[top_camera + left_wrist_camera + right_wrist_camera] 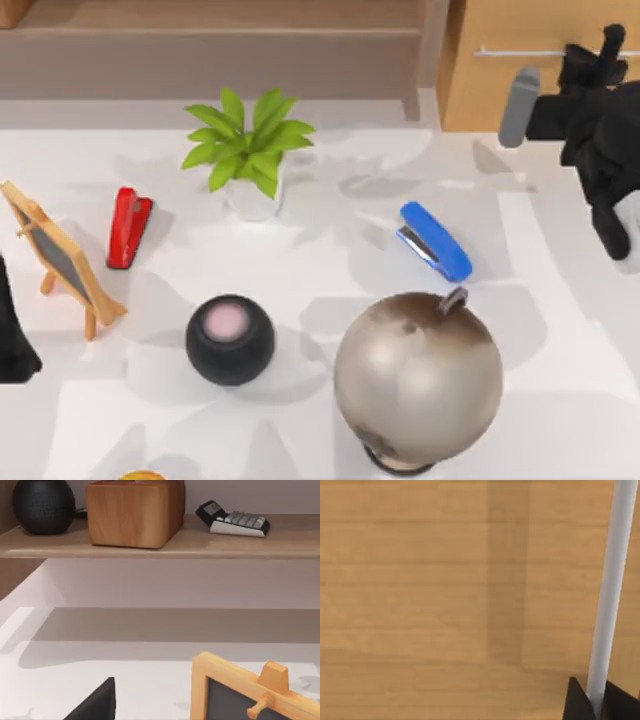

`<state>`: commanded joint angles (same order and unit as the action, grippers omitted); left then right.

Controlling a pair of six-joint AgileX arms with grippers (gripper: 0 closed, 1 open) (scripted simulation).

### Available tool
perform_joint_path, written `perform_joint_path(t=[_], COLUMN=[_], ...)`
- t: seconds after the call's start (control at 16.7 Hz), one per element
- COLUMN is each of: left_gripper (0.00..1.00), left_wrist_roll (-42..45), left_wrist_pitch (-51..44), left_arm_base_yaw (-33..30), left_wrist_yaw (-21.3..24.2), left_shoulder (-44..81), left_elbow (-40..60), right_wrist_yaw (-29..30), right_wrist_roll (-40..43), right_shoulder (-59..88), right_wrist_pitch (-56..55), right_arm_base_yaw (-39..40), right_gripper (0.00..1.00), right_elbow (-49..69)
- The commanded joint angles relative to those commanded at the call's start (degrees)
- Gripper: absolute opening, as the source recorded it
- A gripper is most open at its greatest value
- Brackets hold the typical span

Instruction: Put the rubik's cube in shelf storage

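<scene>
Top view: the right hand (592, 50) reaches the thin metal handle (520, 51) of the orange-tan drawer cabinet (480, 90) at the white counter's (560, 300) far right corner; the left arm idles at the left edge. The long brown wooden shelf recess (210, 60) lies along the far edge.

Left wrist view: the shelf board (200, 545) carries a black ball, a wooden box and a calculator.

Right wrist view: black fingertips (580, 702) close around the handle (612, 580). Likely step: opening the drawer, pulling next. I cannot tell where the cube is.

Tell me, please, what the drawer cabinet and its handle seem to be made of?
The drawer cabinet looks like light orange-tan wood with a matte finish: horizontal grain lines run across its face. Its handle looks like smooth pale metal, a slim uniform grey bar, though painted plastic is possible.
</scene>
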<state>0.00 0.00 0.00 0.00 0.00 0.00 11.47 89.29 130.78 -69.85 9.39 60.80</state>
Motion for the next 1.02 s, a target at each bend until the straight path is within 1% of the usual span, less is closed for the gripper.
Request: perform_joint_path(t=[0.6, 1.02], left_gripper=[1.0, 1.0], left_wrist_roll=[0.0, 0.0], left_wrist_pitch=[0.0, 0.0], left_arm_base_yaw=[0.0, 0.0], left_wrist_yaw=[0.0, 0.0], left_shoulder=[0.0, 0.0], left_elbow=[0.0, 0.0], right_wrist_yaw=[0.18, 1.86], right_wrist_roll=[-0.18, -0.25], right_shoulder=[-0.47, -6.49], right_wrist_pitch=[-0.49, -8.31], right_arm_base_yaw=[0.29, 2.01], right_gripper=[0.0, 0.0], right_elbow=[-1.03, -15.48])
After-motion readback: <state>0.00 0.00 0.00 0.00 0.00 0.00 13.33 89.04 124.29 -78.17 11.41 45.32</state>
